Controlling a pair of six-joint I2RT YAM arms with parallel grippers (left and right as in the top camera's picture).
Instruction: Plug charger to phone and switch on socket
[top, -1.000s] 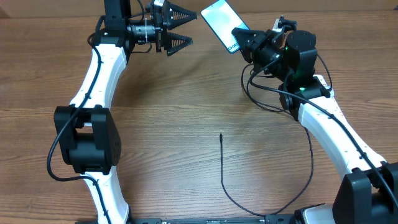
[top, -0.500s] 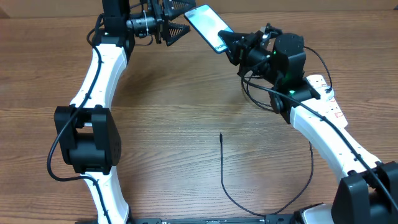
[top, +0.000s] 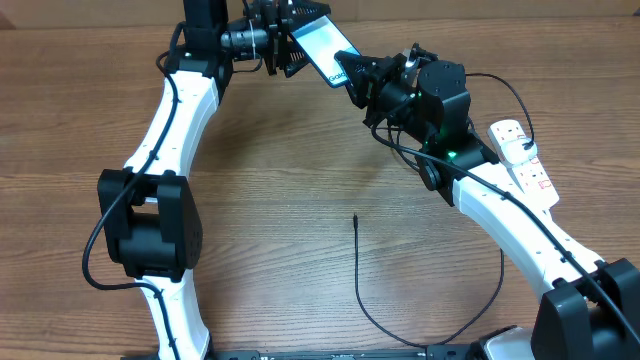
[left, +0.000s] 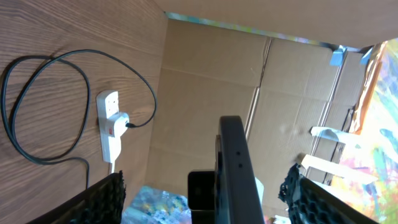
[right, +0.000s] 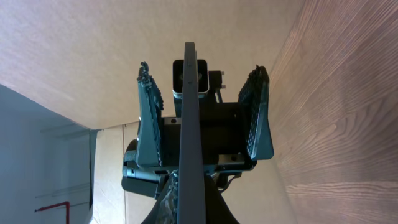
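My right gripper (top: 352, 72) is shut on the lower end of the phone (top: 318, 42) and holds it in the air at the back of the table, its light blue screen up. In the right wrist view the phone (right: 191, 124) shows edge-on above the jaws (right: 193, 210). My left gripper (top: 290, 35) is open, with a finger on each side of the phone's top end and gaps showing (left: 205, 182). The charger's slim plug (top: 356, 218) lies on the wood mid-table. The socket (top: 525, 160) lies at the right, and the charger's white plug (left: 124, 123) is in it.
The thin black cable (top: 375, 322) loops toward the front edge and back up the right side under my right arm. A cardboard wall (left: 205, 81) stands behind the table. The wooden table top (top: 270, 230) spreads between the arms.
My right gripper has carried the phone up and to the left. My left gripper has moved to the right, and its open fingers now sit either side of the phone's top end.
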